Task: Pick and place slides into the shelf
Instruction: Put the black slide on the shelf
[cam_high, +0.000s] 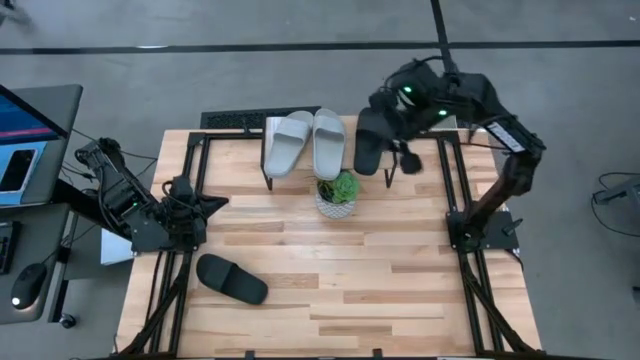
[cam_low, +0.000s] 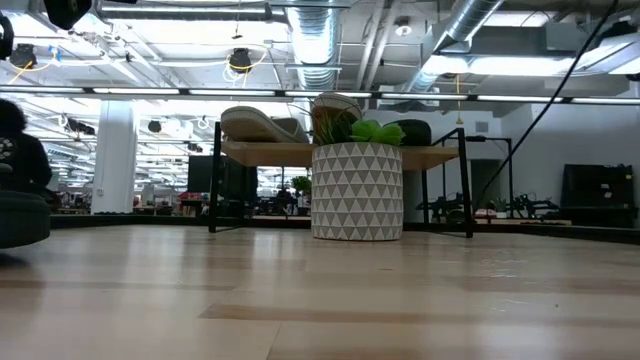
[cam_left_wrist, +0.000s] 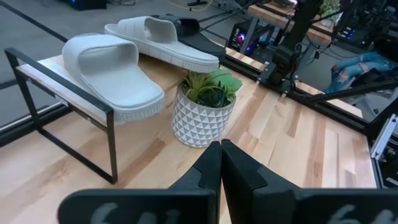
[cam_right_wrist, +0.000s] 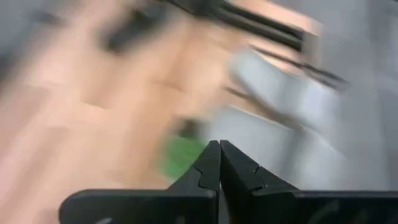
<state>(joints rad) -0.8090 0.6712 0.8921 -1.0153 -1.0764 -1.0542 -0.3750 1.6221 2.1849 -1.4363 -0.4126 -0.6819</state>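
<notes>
The shelf (cam_high: 271, 128) stands at the table's far middle. On its plank lie two light grey slides (cam_high: 288, 142) (cam_high: 328, 140) side by side, soles down, and to their right a black slide (cam_high: 370, 140). A second black slide (cam_high: 232, 278) lies on the table's near left. My right gripper (cam_high: 408, 160) is moving fast, shut, over the shelf's black slide, with nothing between its fingers (cam_right_wrist: 219, 152). My left gripper (cam_high: 220, 203) waits shut over the table's left side, pointing toward the shelf (cam_left_wrist: 74, 93). The left wrist view shows both grey slides (cam_left_wrist: 115, 71) (cam_left_wrist: 158, 37).
A white patterned pot with a green plant (cam_high: 337, 193) stands on the table just in front of the shelf (cam_low: 357, 190). Black frame rails (cam_high: 190, 170) run along the table's left and right sides. A keyboard (cam_high: 235, 119) lies behind the shelf. The table's middle and near right are bare wood.
</notes>
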